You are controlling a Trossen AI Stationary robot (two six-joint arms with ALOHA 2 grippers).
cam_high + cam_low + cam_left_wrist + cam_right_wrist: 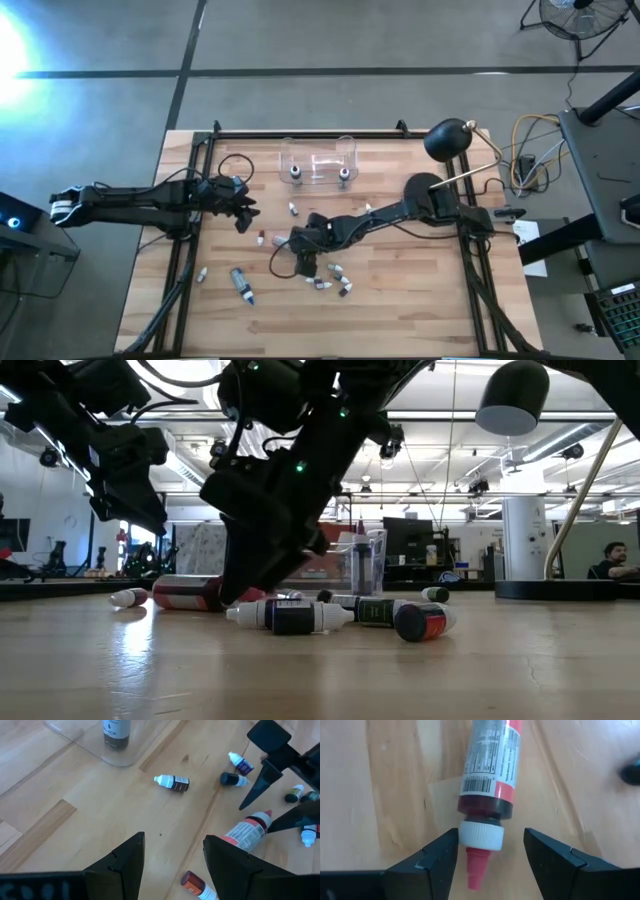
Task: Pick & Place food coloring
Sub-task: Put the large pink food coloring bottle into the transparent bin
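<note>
Two grippers spread: right gripper (490, 855) straddles red-tipped tube (487, 775), ungripped; left gripper (172, 855) empty.

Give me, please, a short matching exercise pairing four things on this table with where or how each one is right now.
Things:
1. red-tipped tube
2. clear box
3. left gripper
4. black lamp

States:
A. open, above bare wood, holding nothing
B. lying between the right gripper's open fingers
C. at the table's far edge, two bottles upright inside
D. standing at the far right corner

Pairs: 1-B, 2-C, 3-A, 4-D
</note>
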